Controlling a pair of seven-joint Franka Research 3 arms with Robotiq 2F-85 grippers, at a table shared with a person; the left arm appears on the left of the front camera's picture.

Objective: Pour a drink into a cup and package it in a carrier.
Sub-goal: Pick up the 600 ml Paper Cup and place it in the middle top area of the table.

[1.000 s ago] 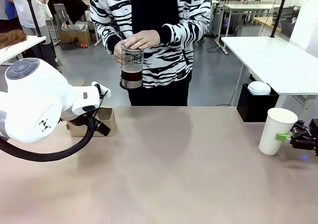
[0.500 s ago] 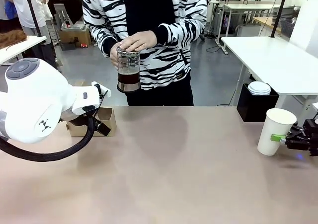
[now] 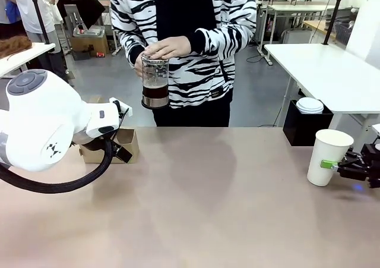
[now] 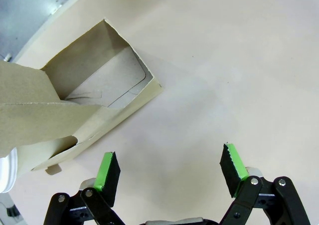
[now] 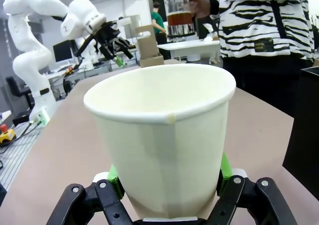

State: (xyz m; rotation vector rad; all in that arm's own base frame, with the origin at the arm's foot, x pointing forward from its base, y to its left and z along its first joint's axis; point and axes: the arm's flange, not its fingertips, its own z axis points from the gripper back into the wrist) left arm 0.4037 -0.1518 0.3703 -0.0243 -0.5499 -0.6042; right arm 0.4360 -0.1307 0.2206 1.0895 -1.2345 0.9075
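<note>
R fingers (image 5: 225, 171) closed on cup (image 5: 164, 130), low on its wall, on table (image 3: 208, 208). Thin paper, prob. light and crushable: hold gently. L fingers (image 4: 107, 169) wide apart, empty; carrier (image 4: 75, 105) just beyond.

I see right jaws now clamped on tall plain white paper cup (image 5: 162, 135); cup nudged slightly left.
</note>
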